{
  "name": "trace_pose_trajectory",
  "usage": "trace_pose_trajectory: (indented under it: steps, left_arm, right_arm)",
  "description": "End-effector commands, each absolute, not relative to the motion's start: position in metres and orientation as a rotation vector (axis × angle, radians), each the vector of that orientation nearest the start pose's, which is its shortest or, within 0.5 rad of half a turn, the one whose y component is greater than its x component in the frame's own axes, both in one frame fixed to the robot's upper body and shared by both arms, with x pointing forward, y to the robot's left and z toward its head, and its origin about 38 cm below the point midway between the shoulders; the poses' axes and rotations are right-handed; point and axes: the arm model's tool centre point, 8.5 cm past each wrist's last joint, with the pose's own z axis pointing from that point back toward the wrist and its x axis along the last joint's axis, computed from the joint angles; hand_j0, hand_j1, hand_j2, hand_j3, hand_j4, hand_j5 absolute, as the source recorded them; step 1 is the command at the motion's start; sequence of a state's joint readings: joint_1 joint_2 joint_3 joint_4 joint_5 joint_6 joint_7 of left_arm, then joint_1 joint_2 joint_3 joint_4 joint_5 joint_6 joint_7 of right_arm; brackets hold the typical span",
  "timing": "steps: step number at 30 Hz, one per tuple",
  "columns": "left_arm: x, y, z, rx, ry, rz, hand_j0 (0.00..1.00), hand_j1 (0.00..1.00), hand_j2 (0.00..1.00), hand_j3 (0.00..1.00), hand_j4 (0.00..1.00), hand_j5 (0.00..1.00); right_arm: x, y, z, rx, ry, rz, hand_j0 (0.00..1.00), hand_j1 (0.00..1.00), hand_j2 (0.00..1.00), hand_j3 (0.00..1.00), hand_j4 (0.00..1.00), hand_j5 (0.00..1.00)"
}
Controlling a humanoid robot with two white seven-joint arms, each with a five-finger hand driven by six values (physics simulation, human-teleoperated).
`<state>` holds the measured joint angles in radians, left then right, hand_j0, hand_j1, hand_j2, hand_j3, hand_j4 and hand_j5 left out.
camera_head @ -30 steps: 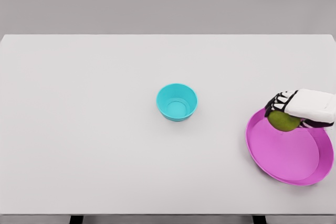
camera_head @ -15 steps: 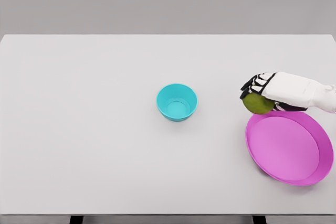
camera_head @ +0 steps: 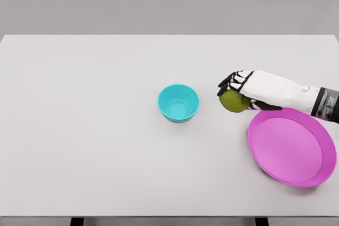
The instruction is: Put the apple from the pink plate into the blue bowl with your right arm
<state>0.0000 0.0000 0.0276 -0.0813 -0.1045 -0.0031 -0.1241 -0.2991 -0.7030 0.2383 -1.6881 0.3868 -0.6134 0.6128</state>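
The right hand (camera_head: 249, 89) reached in from the picture's right edge, its white shell smooth and rounded over the back, with black joints showing between the white segments of the fingers (camera_head: 233, 80). Those fingers were curled over the top and far side of the apple (camera_head: 233, 101), gripping it from above. The apple was round, matte, yellow-green, and it hung clear of the table, between the blue bowl (camera_head: 178, 102) and the pink plate (camera_head: 292, 146), somewhat nearer the plate's upper left rim than the bowl. A grey-and-black cuff showed on the forearm at the frame edge.

The plate was a wide, shallow, glossy magenta dish with a raised lip, and nothing lay in it. The bowl was small, round and turquoise, with a smooth wall and a paler ring at its base, standing near the middle of the white table (camera_head: 95, 130), whose top was flat and plain.

Half a second earlier the hand and apple had hovered just above the plate's upper left rim; they had since travelled left toward the bowl, and more forearm had come into view. Bowl and plate had not shifted.
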Motion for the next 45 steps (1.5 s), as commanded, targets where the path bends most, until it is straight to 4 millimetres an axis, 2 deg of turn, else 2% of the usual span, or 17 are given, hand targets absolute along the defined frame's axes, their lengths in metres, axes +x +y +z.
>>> trace_pose_trajectory:
  steps: [1, 9, 14, 19, 24, 36, 39, 41, 45]
  left_arm:
    - [0.028, 0.262, -0.263, -0.032, -0.076, -0.085, 1.00, 1.00, 1.00, 1.00, 1.00, 1.00]
    - [0.028, 0.262, -0.263, -0.032, -0.076, -0.085, 1.00, 1.00, 1.00, 1.00, 1.00, 1.00]
    - [0.028, 0.262, -0.263, -0.032, -0.076, -0.085, 1.00, 1.00, 1.00, 1.00, 1.00, 1.00]
    - [0.028, 0.262, -0.263, -0.032, -0.076, -0.085, 1.00, 1.00, 1.00, 1.00, 1.00, 1.00]
    - [0.028, 0.262, -0.263, -0.032, -0.076, -0.085, 1.00, 1.00, 1.00, 1.00, 1.00, 1.00]
    - [0.028, 0.262, -0.263, -0.032, -0.076, -0.085, 1.00, 1.00, 1.00, 1.00, 1.00, 1.00]
    - [0.028, 0.262, -0.263, -0.032, -0.076, -0.085, 1.00, 1.00, 1.00, 1.00, 1.00, 1.00]
    - [0.028, 0.262, -0.263, -0.032, -0.076, -0.085, 1.00, 1.00, 1.00, 1.00, 1.00, 1.00]
    - [0.028, 0.262, -0.263, -0.032, -0.076, -0.085, 1.00, 1.00, 1.00, 1.00, 1.00, 1.00]
  right_arm:
    - [0.379, -0.277, 0.207, -0.329, -1.643, 1.953, 0.43, 0.43, 0.43, 0.43, 0.43, 0.43]
    - [0.386, -0.263, 0.206, -0.365, -1.622, 2.016, 0.43, 0.43, 0.43, 0.43, 0.43, 0.43]
    - [0.393, -0.238, 0.209, -0.381, -1.628, 2.094, 0.43, 0.43, 0.43, 0.43, 0.43, 0.43]
    - [0.398, -0.231, 0.203, -0.381, -1.595, 2.136, 0.43, 0.43, 0.43, 0.43, 0.43, 0.43]
    - [0.417, -0.216, 0.200, -0.359, -1.582, 2.149, 0.43, 0.43, 0.43, 0.43, 0.43, 0.43]
    - [0.423, -0.174, 0.202, -0.321, -1.613, 2.232, 0.44, 0.44, 0.44, 0.44, 0.44, 0.44]
    - [0.426, -0.169, 0.199, -0.320, -1.591, 2.258, 0.44, 0.44, 0.44, 0.44, 0.44, 0.44]
    - [0.428, -0.158, 0.196, -0.295, -1.599, 2.265, 0.44, 0.44, 0.44, 0.44, 0.44, 0.44]
    - [0.428, -0.156, 0.192, -0.282, -1.587, 2.269, 0.44, 0.44, 0.44, 0.44, 0.44, 0.44]
